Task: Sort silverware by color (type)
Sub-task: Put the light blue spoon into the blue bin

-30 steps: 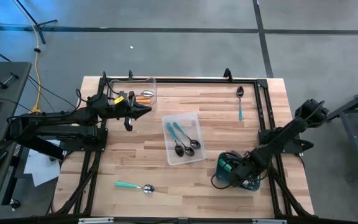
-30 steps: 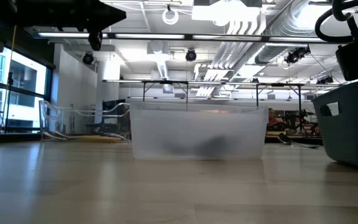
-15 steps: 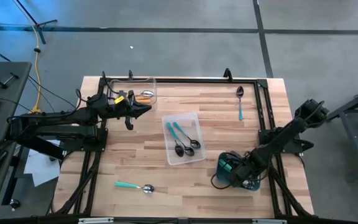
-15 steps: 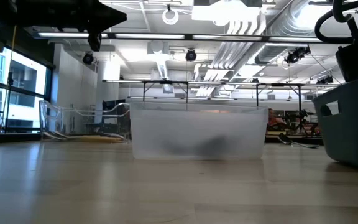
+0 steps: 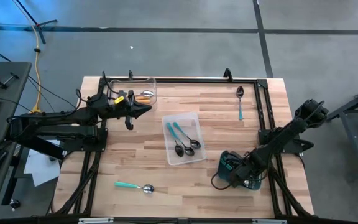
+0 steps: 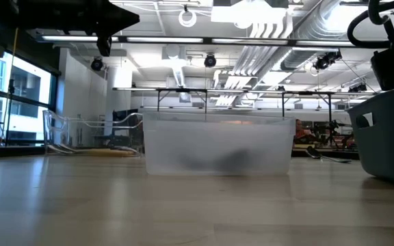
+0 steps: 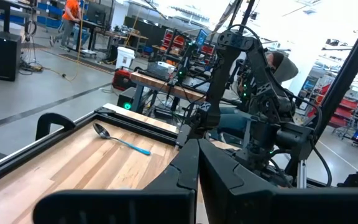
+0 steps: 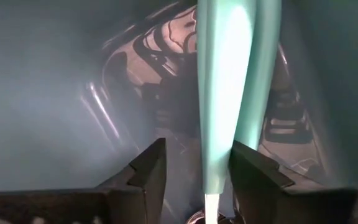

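The left gripper hangs above the desk near its far-left corner, fingers pressed together and holding nothing. Just beside it, a clear tray holds orange-handled spoons. On the near-left of the desk a teal-handled spoon lies alone. In the middle, a second clear tray carries three teal-handled spoons. Another teal spoon lies by the far-right edge.

At the near right, the right gripper reaches down into the teal bin. In the right wrist view its fingers stand parted, with a pale teal handle running between them; whether the fingers touch it cannot be told, and no firm grip shows.
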`<action>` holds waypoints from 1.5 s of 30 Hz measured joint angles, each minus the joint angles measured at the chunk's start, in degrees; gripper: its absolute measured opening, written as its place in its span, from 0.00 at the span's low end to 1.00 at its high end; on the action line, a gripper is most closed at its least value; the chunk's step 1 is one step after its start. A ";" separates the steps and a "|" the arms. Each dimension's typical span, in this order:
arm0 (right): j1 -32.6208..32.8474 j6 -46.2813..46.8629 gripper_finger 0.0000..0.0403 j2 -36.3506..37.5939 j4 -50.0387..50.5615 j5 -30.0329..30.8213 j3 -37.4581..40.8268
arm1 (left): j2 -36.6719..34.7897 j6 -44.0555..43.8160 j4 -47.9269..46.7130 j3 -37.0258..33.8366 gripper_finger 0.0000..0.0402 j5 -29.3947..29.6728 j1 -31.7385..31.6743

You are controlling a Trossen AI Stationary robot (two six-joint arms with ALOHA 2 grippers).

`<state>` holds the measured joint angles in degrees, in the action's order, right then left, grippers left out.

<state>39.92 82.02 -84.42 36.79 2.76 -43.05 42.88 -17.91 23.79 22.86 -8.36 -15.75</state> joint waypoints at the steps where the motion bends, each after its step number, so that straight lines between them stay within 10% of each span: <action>1: 0.00 0.00 0.38 0.00 0.03 0.00 0.00 | -0.01 0.00 0.00 -0.01 0.00 0.00 0.00; 16: 0.00 -9.89 0.38 10.08 13.82 1.71 -8.17 | 0.01 0.00 0.00 -0.01 0.00 0.02 0.00; 24: 0.00 -24.42 0.38 16.23 21.17 19.57 -18.56 | -0.01 0.00 0.00 0.01 0.00 0.01 0.00; 45: -9.32 -37.83 0.38 16.22 7.40 25.80 -20.76 | -0.90 -0.11 -0.06 -0.01 0.00 0.31 0.00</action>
<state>30.60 44.19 -68.20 44.19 28.56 -63.81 41.99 -18.03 23.73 22.85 -8.05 -15.75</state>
